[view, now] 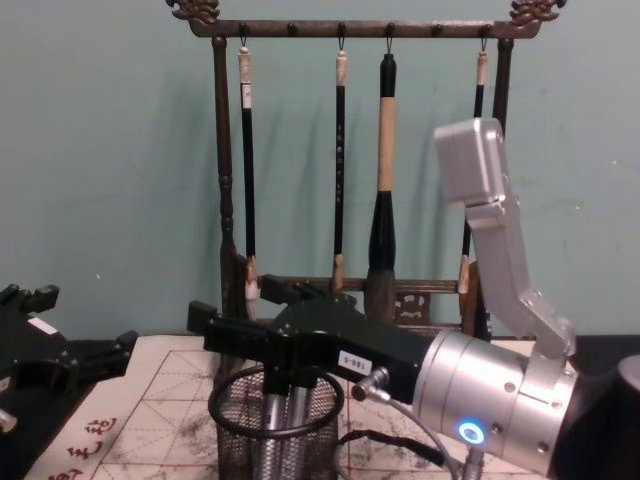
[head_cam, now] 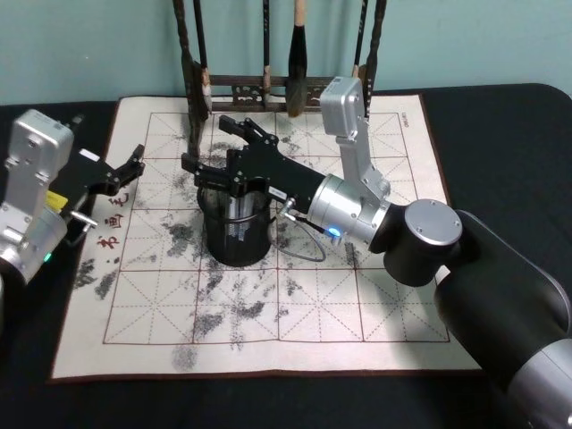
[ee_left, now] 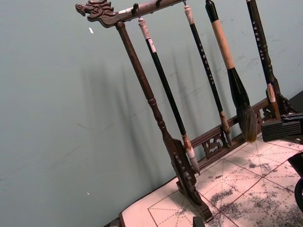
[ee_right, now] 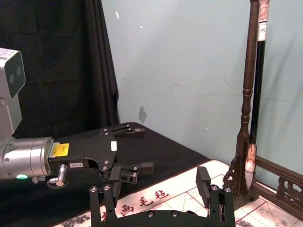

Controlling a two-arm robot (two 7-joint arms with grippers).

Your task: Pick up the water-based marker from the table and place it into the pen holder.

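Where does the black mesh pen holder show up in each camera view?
Head view: pen holder left of centre on the inked mat, under the right gripper.
Chest view: pen holder at bottom centre, right gripper just above its rim.
Left wrist view: cannot tell; a dark edge at far right.
Right wrist view: not in it.
Shared landmark: the brush rack.

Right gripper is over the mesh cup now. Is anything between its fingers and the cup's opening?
Nothing visible. The right gripper hangs open directly above the round black wire-mesh pen holder, with silver-grey pens already standing inside. The tall dark wooden brush rack stands behind it, clear of the path. The left gripper waits off to the side.
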